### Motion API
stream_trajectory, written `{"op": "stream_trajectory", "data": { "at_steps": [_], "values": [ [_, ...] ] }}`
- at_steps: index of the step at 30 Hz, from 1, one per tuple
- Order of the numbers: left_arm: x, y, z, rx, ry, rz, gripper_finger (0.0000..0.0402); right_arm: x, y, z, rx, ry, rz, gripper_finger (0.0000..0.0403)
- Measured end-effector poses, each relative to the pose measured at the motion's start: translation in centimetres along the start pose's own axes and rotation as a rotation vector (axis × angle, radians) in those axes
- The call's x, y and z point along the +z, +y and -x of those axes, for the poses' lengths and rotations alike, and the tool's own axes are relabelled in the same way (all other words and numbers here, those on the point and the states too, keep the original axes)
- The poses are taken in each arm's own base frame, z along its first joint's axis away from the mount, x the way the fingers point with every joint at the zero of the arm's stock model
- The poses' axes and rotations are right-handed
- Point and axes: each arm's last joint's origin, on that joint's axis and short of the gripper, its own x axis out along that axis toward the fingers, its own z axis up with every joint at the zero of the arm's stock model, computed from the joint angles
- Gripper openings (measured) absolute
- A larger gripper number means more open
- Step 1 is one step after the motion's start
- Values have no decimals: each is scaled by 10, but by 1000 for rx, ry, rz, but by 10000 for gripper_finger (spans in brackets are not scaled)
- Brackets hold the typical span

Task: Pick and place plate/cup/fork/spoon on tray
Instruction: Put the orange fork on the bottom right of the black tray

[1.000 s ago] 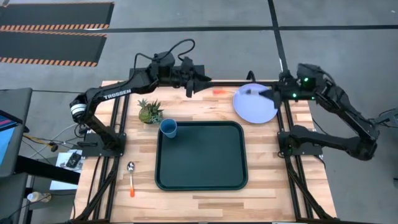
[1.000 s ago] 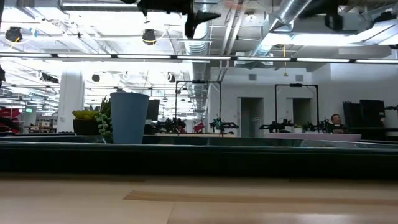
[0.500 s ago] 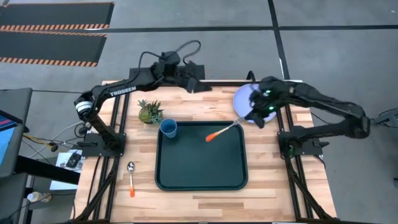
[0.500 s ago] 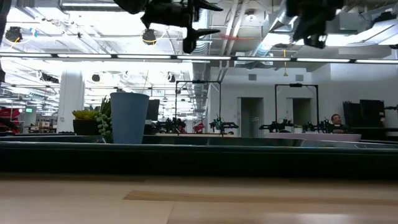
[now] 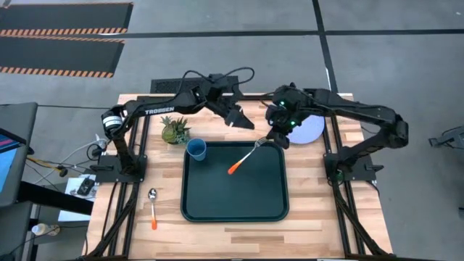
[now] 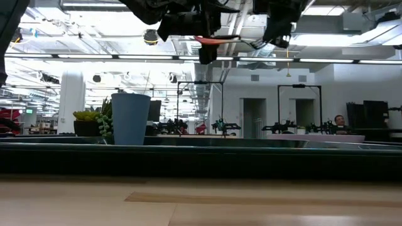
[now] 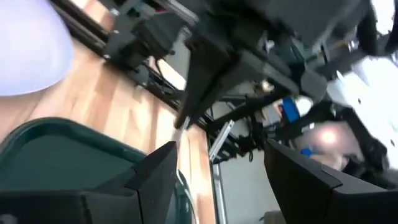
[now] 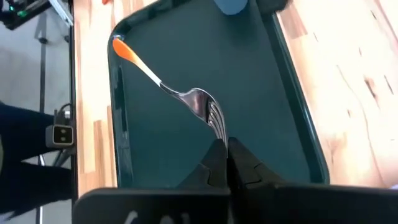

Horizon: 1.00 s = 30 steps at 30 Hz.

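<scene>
A large open-plan robotics lab: exposed ceiling ducts [image 6: 301,16] and strip lights [image 6: 94,56] overhead, more arm rigs on black frames [image 6: 300,107] across the hall, hazard-striped floor mats [image 5: 61,32] on grey concrete

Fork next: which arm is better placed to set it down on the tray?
Right. The right hand is shut on the fork by its tines, holding it above the dark green tray. The left hand is open and empty, beyond the tray's far edge.
</scene>
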Motion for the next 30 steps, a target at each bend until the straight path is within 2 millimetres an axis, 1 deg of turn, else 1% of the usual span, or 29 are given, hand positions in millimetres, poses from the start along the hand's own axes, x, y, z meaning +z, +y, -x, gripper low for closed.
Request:
{"op": "stream_trajectory", "data": {
  "at_steps": [5, 12, 16, 24, 30],
  "values": [
    [-6, -6, -9, -18, 29, -95, 226, 13, -1, -6, 30, 10, 36, 3],
    [-17, -1, -12, 73, 75, -88, 226, 26, -2, -14, 68, 24, 64, 3],
    [-18, 1, -12, 112, 71, -88, 226, 30, -2, -17, 85, 22, 74, 6],
    [-24, -4, -19, 112, 100, -106, 226, 32, -2, -18, 86, 5, 86, 5],
    [-26, -5, -22, 133, 93, -116, 225, 34, -1, -18, 89, -11, 98, 7]
  ]
}}
